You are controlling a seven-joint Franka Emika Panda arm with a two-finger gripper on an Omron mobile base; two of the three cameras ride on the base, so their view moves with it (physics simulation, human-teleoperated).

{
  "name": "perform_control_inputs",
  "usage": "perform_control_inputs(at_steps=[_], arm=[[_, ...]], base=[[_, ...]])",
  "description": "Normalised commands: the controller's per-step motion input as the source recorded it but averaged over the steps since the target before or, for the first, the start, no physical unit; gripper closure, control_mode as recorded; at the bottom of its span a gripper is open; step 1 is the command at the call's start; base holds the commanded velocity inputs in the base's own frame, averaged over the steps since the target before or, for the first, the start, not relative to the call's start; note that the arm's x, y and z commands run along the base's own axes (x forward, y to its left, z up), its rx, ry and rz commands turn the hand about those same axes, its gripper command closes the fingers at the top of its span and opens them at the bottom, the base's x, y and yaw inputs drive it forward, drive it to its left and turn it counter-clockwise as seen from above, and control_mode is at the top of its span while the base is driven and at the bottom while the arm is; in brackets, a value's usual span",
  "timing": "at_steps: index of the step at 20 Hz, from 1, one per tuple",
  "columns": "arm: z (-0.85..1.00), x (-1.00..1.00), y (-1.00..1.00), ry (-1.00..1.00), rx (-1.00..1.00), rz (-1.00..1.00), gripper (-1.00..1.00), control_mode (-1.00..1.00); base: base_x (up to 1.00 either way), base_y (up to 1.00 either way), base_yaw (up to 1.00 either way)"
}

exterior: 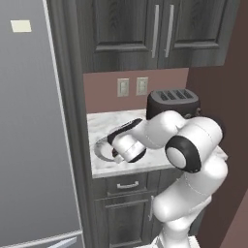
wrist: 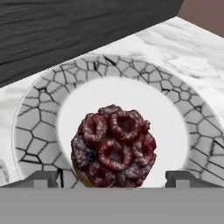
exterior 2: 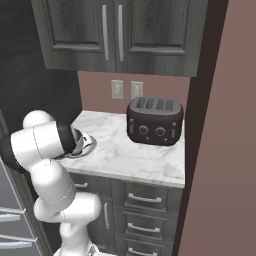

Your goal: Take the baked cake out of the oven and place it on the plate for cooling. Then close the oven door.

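Dark-red raspberry-topped cake (wrist: 113,151) is sitting between the gripper (wrist: 113,178) fingertips, spread wide, over the crackle-patterned plate (wrist: 39,118).

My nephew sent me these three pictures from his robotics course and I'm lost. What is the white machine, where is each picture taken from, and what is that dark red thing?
The white machine is a jointed robot arm in a rendered kitchen. Two pictures come from cameras behind it, left and right, looking at a marble counter with a black toaster. The third looks along the arm's pincer, whose finger tips stand apart on either side of a dark red cake over a crackle-patterned plate. Whether the cake already rests on the plate, I cannot tell.
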Motion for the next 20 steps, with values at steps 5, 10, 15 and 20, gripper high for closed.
perform_control_inputs(at_steps=[5,10,15,20], arm=[[0.88,0.00,0.00,0.00,0.00,0.00,-1.00,-1.00],[1.00,-0.03,-0.02,0.00,0.04,0.00,-1.00,-1.00],[1.00,-0.03,0.00,0.00,0.06,-0.01,-1.00,-1.00],[1.00,-0.06,0.00,0.04,0.03,-0.02,-1.00,-1.00]], base=[[0.00,0.00,0.00],[0.00,0.00,0.00],[0.00,0.00,0.00],[0.00,0.00,0.00]])
